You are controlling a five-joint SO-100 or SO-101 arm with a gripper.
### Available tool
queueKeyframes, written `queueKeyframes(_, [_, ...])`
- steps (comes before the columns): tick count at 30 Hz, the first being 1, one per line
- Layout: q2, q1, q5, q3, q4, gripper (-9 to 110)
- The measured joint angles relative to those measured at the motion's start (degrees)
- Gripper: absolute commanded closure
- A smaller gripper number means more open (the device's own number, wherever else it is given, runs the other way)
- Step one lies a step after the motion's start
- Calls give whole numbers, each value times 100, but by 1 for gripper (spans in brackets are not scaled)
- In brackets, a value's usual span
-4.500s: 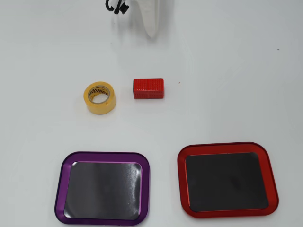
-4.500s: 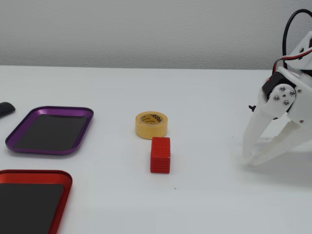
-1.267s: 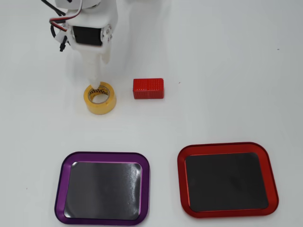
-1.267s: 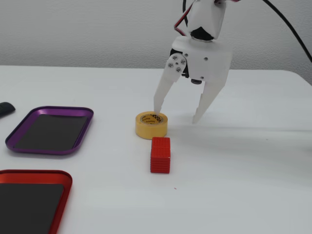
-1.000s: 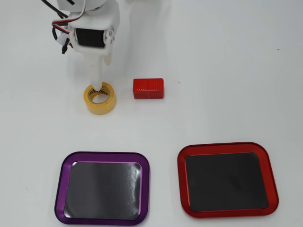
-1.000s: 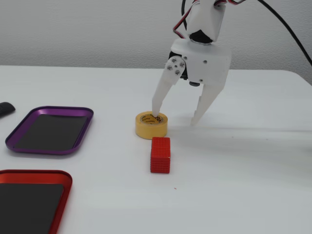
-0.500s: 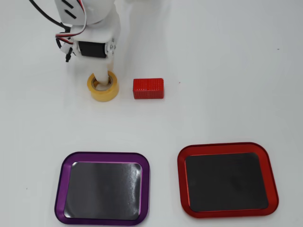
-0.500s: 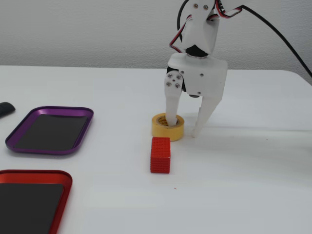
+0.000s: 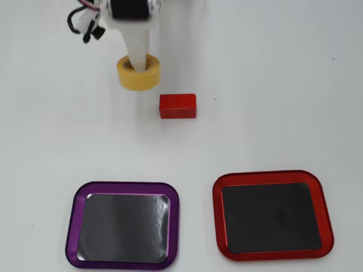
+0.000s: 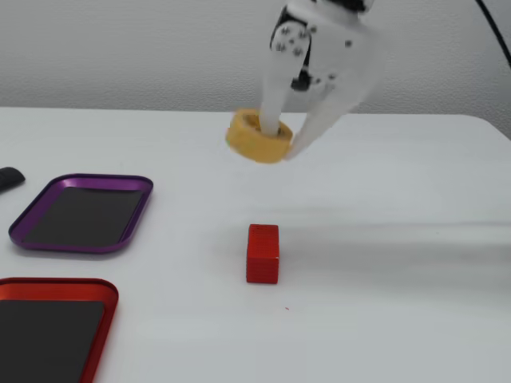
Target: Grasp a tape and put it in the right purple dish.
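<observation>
The yellow tape roll [image 9: 138, 73] is at the far side of the white table, under the arm. In the fixed view the tape [image 10: 257, 137] hangs tilted, a little above the table. My white gripper [image 10: 283, 144] is shut on its wall, with one finger down in the core and the other outside; it also shows in the overhead view [image 9: 138, 61]. The purple dish [image 9: 122, 186] lies empty at the near left in the overhead view. In the fixed view the purple dish [image 10: 88, 179] is at the left, well apart from the gripper.
A red ribbed block [image 9: 177, 106] lies just beside the tape, also in the fixed view [image 10: 263, 254]. An empty red-rimmed tray [image 9: 272, 175] lies next to the purple dish, also in the fixed view [image 10: 56, 283]. A dark object [image 10: 8, 177] sits at the left edge.
</observation>
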Motion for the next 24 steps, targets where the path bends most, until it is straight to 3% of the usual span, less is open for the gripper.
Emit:
queueKeyframes(5, [1143, -536, 0, 272, -853, 102])
queueKeyframes(13, [211, -598, 0, 844, -2979, 102])
queueKeyframes(18, [-1239, -615, 0, 26, -3129, 102])
queueKeyframes(24, [-2813, -519, 53, -1758, -2232, 102])
